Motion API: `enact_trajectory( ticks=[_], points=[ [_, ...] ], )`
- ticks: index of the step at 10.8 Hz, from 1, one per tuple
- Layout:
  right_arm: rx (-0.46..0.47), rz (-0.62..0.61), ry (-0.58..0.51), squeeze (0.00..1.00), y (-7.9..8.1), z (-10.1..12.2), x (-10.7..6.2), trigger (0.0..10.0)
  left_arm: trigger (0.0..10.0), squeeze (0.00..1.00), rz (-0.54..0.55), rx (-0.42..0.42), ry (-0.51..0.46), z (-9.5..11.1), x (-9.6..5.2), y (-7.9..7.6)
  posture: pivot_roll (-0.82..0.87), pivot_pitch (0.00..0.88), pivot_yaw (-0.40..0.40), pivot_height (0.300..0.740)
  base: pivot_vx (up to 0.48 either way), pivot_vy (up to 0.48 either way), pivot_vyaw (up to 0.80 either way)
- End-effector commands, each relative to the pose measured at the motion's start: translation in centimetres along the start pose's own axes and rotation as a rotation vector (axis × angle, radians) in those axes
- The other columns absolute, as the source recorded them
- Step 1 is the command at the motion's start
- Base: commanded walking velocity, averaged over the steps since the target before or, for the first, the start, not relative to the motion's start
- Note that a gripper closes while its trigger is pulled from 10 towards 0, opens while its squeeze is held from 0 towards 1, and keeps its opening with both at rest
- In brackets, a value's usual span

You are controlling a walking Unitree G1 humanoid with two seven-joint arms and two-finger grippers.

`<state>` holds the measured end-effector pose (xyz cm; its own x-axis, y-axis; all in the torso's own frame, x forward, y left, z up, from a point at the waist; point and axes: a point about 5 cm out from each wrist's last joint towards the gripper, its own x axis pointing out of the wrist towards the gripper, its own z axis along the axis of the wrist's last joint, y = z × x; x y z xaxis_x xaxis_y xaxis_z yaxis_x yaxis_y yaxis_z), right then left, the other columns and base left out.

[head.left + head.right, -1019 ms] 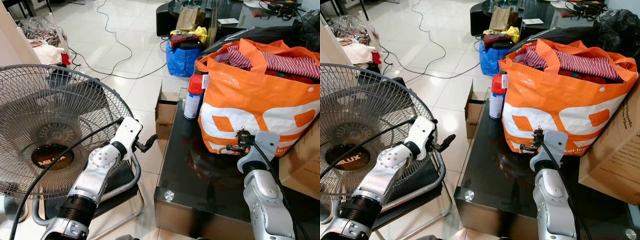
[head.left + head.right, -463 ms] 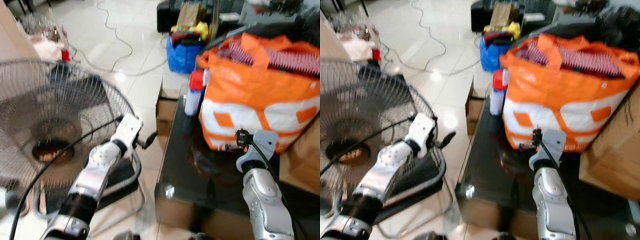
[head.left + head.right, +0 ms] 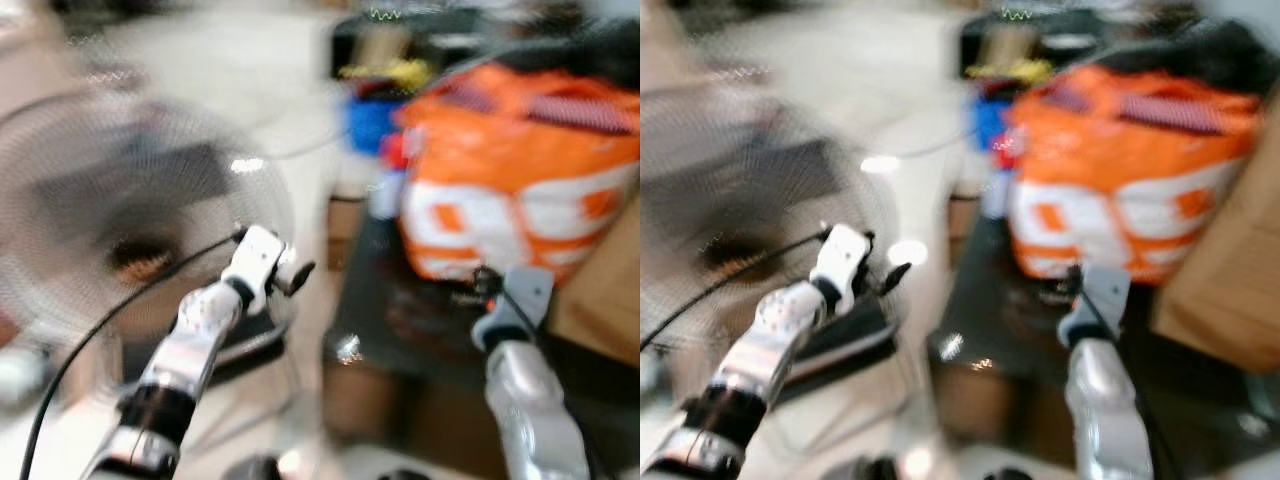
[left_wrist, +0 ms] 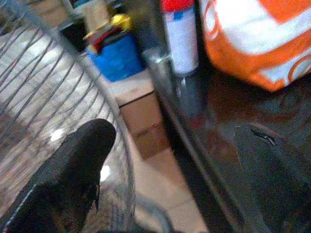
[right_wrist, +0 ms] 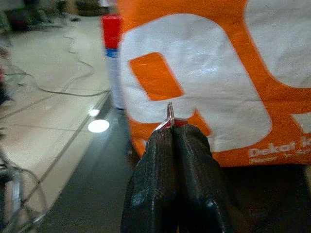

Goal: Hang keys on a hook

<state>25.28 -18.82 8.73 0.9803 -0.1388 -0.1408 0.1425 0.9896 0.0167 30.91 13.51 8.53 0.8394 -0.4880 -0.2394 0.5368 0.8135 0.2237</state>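
Right gripper (image 5: pixel 171 133) pinched on keys (image 5: pixel 169 115), before orange bag (image 5: pixel 214 73); left gripper (image 4: pixel 165 170) spread wide, left of bag.

Just ahead of the right pincer (image 5: pixel 172 141) the orange bag (image 5: pixel 218 73) walls off the way forward, with the spray can (image 5: pixel 112 63) standing beside the bag on its left; the dark tabletop (image 5: pixel 92 179) below and toward that can lies bare. The left pincer (image 3: pixel 293 277) hangs over the floor (image 4: pixel 155 179) with the fan's wire grille (image 4: pixel 58 87) close on its outer side. A cardboard box (image 4: pixel 143 116) sits ahead beside the tabletop's edge.
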Motion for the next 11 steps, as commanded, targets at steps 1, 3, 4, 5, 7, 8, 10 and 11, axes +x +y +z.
enact_trajectory(
  ticks=[1,3,4,5,7,8,10,11],
  points=[
    [-0.001,-0.002,-0.006,0.00,0.1,0.2,-0.2,0.0,10.0,0.00,0.005,0.006,-0.009,0.3,0.0,0.3,-0.10,0.000,0.035,0.740,-0.244,0.000,0.00],
    [-0.003,0.000,-0.004,0.00,0.2,0.2,-0.3,0.0,10.0,0.00,0.013,0.002,-0.006,0.2,-0.1,0.4,-0.10,0.000,0.027,0.740,-0.251,0.000,0.00],
    [-0.001,-0.004,-0.004,0.00,0.1,0.2,-0.4,0.0,10.0,0.00,0.016,0.000,-0.005,0.1,-0.2,0.4,-0.10,0.000,0.024,0.740,-0.247,0.000,0.00],
    [0.001,-0.007,-0.004,0.00,0.0,0.2,-0.5,0.0,10.0,0.00,0.020,-0.004,-0.007,0.2,-0.2,0.4,-0.10,0.000,0.023,0.740,-0.247,0.000,0.00],
    [0.003,-0.020,0.008,0.00,-0.3,0.1,-0.7,4.5,10.0,0.00,0.068,-0.024,-0.042,0.8,-0.6,0.8,-0.07,0.000,0.012,0.740,-0.122,0.000,0.00],
    [0.010,-0.013,0.008,0.00,-0.1,0.0,-0.6,10.0,10.0,0.00,0.102,-0.053,-0.077,1.1,-1.0,1.0,-0.07,0.000,0.014,0.740,0.000,0.000,0.00],
    [0.004,-0.015,0.009,0.00,-0.2,0.1,-1.1,10.0,10.0,0.00,0.092,-0.059,-0.062,0.8,-1.1,0.9,-0.09,0.000,0.033,0.740,0.000,0.000,0.00],
    [0.038,-0.045,0.003,0.00,-0.7,0.3,-1.6,10.0,10.0,0.00,0.110,-0.065,-0.067,1.0,-1.0,0.8,-0.10,0.000,0.039,0.740,0.000,0.000,-0.80]
  ],
)
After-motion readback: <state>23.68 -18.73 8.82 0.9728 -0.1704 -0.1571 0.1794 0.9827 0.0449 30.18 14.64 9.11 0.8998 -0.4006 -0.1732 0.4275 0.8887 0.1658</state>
